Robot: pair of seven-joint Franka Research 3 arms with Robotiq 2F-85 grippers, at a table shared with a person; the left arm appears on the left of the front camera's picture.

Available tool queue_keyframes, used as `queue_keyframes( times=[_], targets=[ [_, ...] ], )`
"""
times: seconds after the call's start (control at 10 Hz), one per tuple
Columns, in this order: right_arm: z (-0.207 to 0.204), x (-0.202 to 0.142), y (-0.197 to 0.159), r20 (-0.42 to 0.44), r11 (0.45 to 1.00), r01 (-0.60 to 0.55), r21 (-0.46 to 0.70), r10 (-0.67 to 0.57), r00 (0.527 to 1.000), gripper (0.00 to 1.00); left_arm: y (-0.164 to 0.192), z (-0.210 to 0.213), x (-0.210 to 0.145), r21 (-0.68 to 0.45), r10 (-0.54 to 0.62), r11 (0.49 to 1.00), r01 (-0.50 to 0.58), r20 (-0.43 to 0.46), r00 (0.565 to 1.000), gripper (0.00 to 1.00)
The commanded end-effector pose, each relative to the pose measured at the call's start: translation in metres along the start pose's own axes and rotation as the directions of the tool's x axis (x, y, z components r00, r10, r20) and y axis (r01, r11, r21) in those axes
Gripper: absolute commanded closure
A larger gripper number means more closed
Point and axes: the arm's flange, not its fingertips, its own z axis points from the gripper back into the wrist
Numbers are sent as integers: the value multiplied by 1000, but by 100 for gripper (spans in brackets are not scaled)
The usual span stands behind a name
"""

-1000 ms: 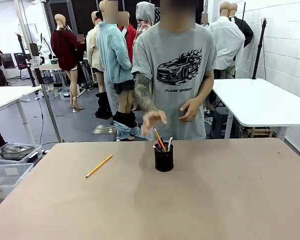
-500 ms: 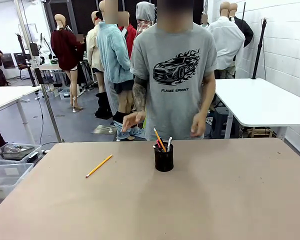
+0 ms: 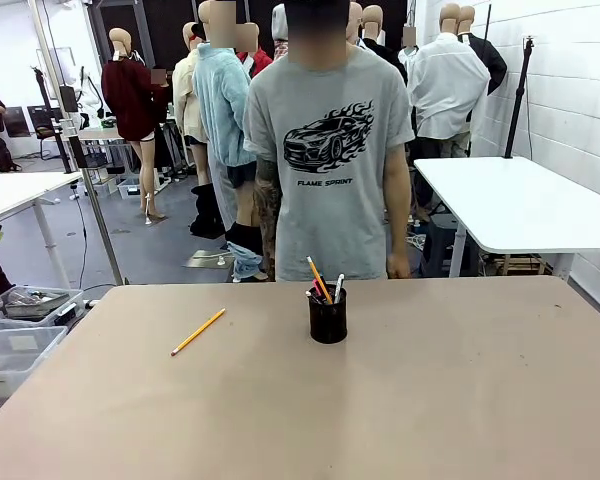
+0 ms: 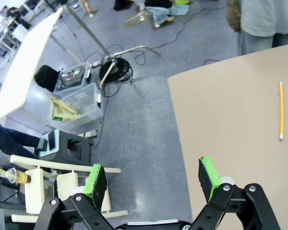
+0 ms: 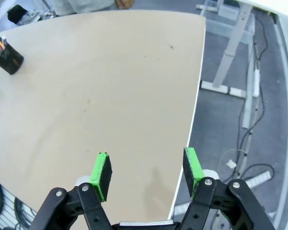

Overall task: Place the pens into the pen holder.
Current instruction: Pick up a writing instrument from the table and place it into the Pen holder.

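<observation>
L gripper (image 4: 152, 176) & R gripper (image 5: 147, 170) are hanging wide open w/ nothing held, a yellow pencil (image 3: 198, 332) is lying left of centre on the table (image 3: 460, 400), pens (image 3: 320, 281) are standing in the black cup (image 3: 328, 320) mid-frame, and a person (image 3: 325, 150) is standing behind.

Grey floor (image 3: 160, 250), white side table (image 3: 520, 200), white block wall (image 3: 580, 80)

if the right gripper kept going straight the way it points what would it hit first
Probably the bare table, near its side edge; nothing lies between the open right gripper and that surface. The pen holder stands far off that line.
</observation>
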Motion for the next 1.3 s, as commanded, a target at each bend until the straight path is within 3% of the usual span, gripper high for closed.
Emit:
queue_keyframes(
  times=[0.0,0.1,0.4,0.8,0.9,1.0,1.2],
  targets=[
    [0,-1,-1,-4,1000,-10,8,10,1000,25,-21,-44,51,-46,-84,996,82,-29,996,0],
    [0,-1,-1,-4,1000,-10,8,10,1000,25,-38,-62,66,-67,-137,989,132,-68,988,0],
    [0,-1,-1,-4,1000,-10,8,10,1000,25,-104,-99,99,-211,-306,934,289,-56,950,0],
    [0,-1,-1,-4,1000,-10,8,10,1000,25,-188,-147,108,-362,-420,861,357,-113,900,0],
    [0,-1,-1,-4,1000,-10,8,10,1000,25,-177,-147,106,-232,-363,918,321,-170,916,0],
    [0,-1,-1,-4,1000,-10,8,10,1000,25,-197,-143,99,-323,-400,879,351,-100,911,0],
    [0,-1,-1,-4,1000,-10,8,10,1000,25,-196,-151,98,-314,-397,885,344,-124,909,0]
  ],
)
